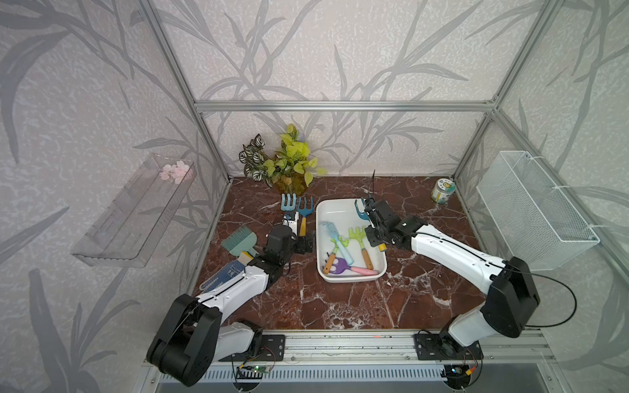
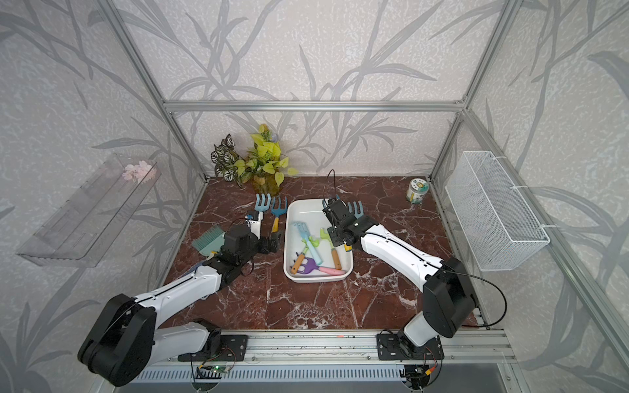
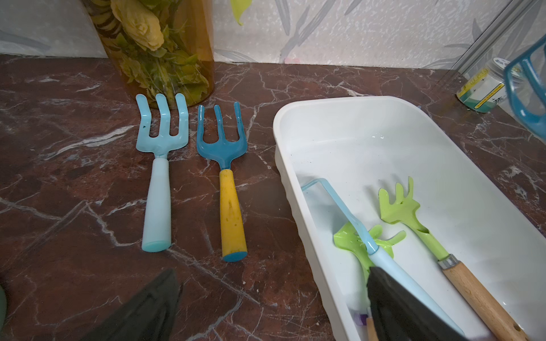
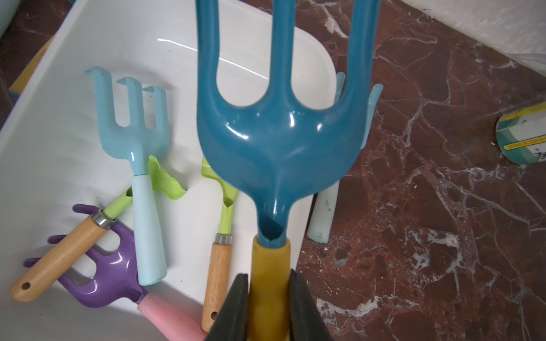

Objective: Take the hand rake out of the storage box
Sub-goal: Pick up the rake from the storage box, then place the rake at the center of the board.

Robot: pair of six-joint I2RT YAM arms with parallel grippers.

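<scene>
Hand rake held over storage box on veined worktop
Right pincer clamps its yellow handle, glossy teal prongs above the rounded white corner; left pincer gapes wide beside the box.

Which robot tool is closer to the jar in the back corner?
Right. The right tool, gripping a dark blue rake over the storage box's far end, is nearer the jar. The left tool sits open on the box's other side.
</scene>
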